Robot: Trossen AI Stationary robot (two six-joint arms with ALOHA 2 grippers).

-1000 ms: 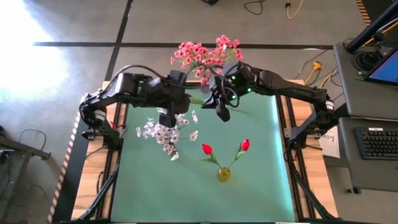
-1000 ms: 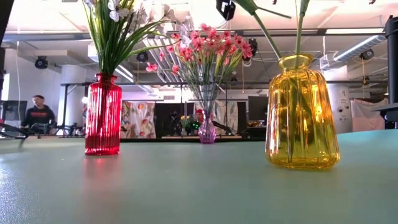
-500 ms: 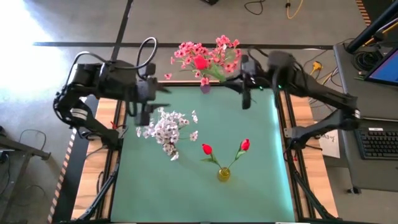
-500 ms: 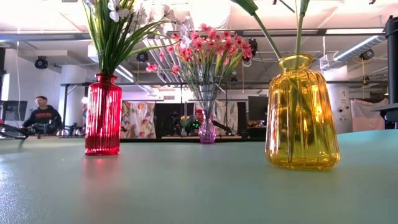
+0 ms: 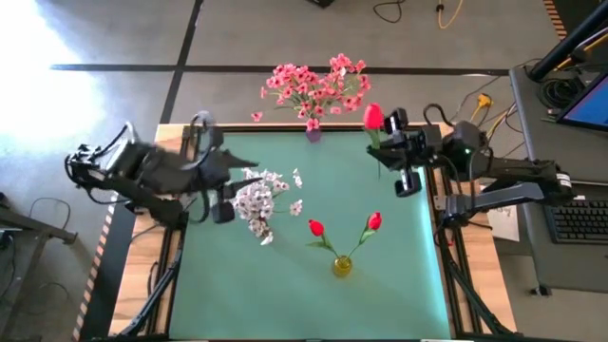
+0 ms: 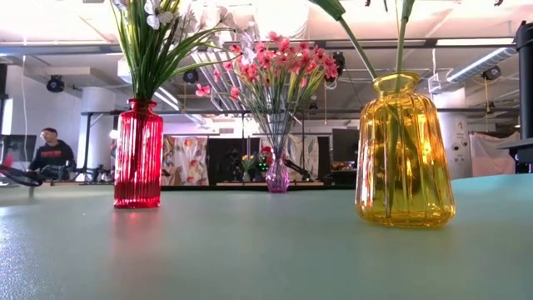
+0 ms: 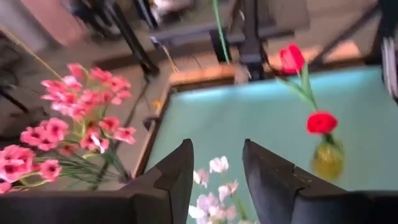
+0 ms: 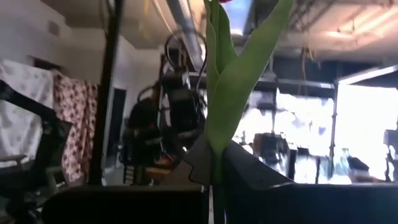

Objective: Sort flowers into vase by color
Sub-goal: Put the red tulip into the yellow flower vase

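Observation:
My right gripper (image 5: 388, 150) hovers over the table's far right part, shut on a red bud flower (image 5: 372, 116). The left gripper (image 5: 220, 205) is open near the left edge, beside the white blossoms (image 5: 256, 198); they stand in a red ribbed vase (image 6: 138, 154). Pink blossoms (image 5: 313, 87) fill a small purple vase (image 6: 277, 177) at the far edge. Two red buds (image 5: 316, 228) stand in the yellow vase (image 5: 342, 266) in the table's near middle. In the left wrist view the open fingers (image 7: 180, 177) frame the white blossoms. My right gripper pinches the red bud's green stem (image 8: 217, 163) between its two fingers, just below the leaves. The fingers come in about level from the table's right side and lie across the stem. The flower stands upright, lifted clear, its bud (image 5: 372, 116) above the fingers.
The green mat (image 5: 304, 294) has bare room along its near edge and at both near corners. Beyond the table the low view shows a person (image 6: 52, 152) far back in the room. A desk with a keyboard (image 5: 579, 217) stands to the right of the table.
My right gripper has drawn back from the pink bunch toward the table's right edge, carrying the red bud with it. The left gripper has pulled away from above the white blossoms toward the left edge.

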